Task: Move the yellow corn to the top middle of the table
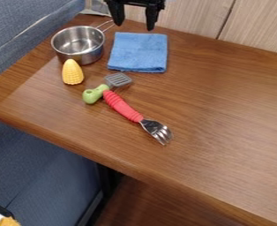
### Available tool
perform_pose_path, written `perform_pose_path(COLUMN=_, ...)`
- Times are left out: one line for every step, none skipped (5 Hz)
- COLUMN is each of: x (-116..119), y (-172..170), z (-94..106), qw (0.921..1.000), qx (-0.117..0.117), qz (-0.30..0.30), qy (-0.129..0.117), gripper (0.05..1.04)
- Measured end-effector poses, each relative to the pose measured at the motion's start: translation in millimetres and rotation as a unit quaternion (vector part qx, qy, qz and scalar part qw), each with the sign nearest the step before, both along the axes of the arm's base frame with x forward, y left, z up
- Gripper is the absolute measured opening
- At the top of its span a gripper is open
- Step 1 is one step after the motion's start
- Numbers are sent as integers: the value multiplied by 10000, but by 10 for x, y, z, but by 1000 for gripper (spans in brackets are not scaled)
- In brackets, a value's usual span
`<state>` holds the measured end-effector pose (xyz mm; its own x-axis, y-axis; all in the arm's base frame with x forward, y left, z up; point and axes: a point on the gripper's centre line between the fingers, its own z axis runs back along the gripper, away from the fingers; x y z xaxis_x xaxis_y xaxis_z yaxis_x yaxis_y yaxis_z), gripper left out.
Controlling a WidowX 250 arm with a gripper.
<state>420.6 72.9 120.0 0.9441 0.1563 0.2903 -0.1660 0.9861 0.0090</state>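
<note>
Table point(223, 101) count: one pot point(85, 56), corn point(72, 73), cloth point(138, 53), spatula point(117, 80) and fork point(122, 107) each; one pincer point(135, 26), far side, standing wide.

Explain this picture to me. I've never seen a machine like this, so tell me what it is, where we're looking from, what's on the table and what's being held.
The black part at the top edge is the tool, the grasping end of a robot arm. It has two fingers, spread apart with nothing between them, so nothing is held.

There is one picture, from a fixed camera looking down at a slant on the brown wooden table.

At the upper left is a metal pot with a wire-like handle. Right of it lies a folded blue cloth, and just below the pot is the yellow corn. Lower down are a green-handled spatula with a grey slotted head and a red-handled fork.
</note>
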Motion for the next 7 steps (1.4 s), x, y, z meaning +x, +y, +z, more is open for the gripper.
perform_pose_path(x=-14, y=-9, z=-153, qw=9998, qx=-30, qz=-15, qy=189, gripper=999)
perform_pose_path(x=-78, y=19, z=-265, qw=9994, qx=-41, qz=-29, qy=336, gripper=999)
perform_pose_path(x=-221, y=187, z=-282, qw=9991, qx=26, qz=104, qy=413, gripper=999)
perform_pose_path(x=-433, y=308, z=-227, qw=9989, qx=181, qz=144, qy=412, gripper=999)
perform_pose_path(x=-687, y=467, z=-257, qw=9983, qx=212, qz=353, qy=406, gripper=1000)
perform_pose_path(x=-875, y=528, z=-278, qw=9974, qx=265, qz=479, qy=471, gripper=1000)
perform_pose_path(x=-949, y=671, z=-313, qw=9950, qx=361, qz=772, qy=528, gripper=1000)
